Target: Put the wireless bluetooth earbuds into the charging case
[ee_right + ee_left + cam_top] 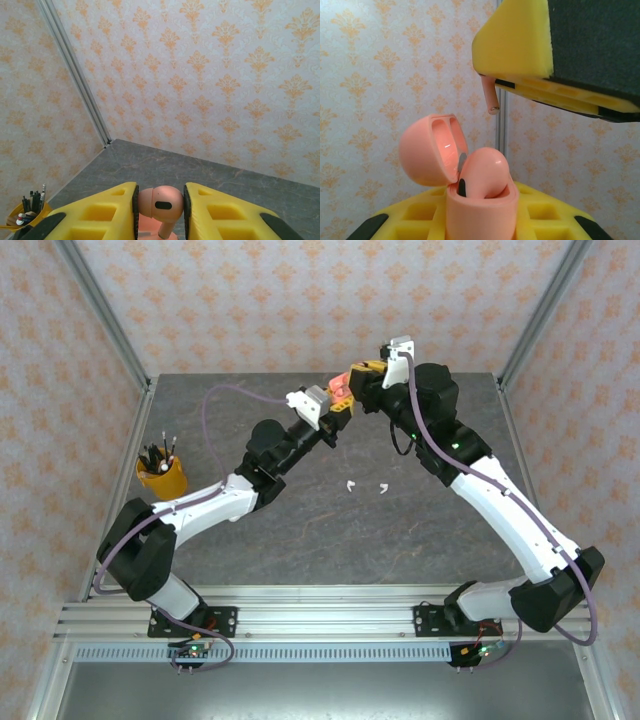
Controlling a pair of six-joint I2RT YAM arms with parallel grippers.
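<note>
**Salmon-pink earbud [156, 200] hanging above the open charging case [480, 215]**

Aluminium rail [320, 612] is running along the near edge and carrying both arm bases. Beyond it, the grey stone-look table [300, 540] is stretching back to the wall. Near its middle the left white earbud [350, 485] and the right white earbud [383, 487] are lying side by side, close but not touching, well apart from either claw. Off to the left a yellow cup [162, 480] is standing upright, with pens [160, 453] sticking out of its mouth.

Farther back, both arms are leaning in toward the centre, and their claws are meeting above the table.

The left gripper [481, 222] is pressing its yellow fingers [420, 215] against the sides of the charging case and holding it upright. The lid [427, 150] is standing hinged open, to the left in the left wrist view. A seated pink earbud [487, 172] is sitting in the case with its rounded head bulging above the rim.

The right gripper [160, 210] is pinching the salmon-pink earbud by its head, with the stem pointing down between the yellow pads. Seen from the left wrist, that stem [491, 97] is poking out beneath the right claw's yellow finger [515, 40]. It is hanging above the case mouth and not touching it.

Behind everything, the orange-patterned wall [200, 75] is closing off the back of the cell, with a metal corner post [75, 75] running down to the table.
</note>
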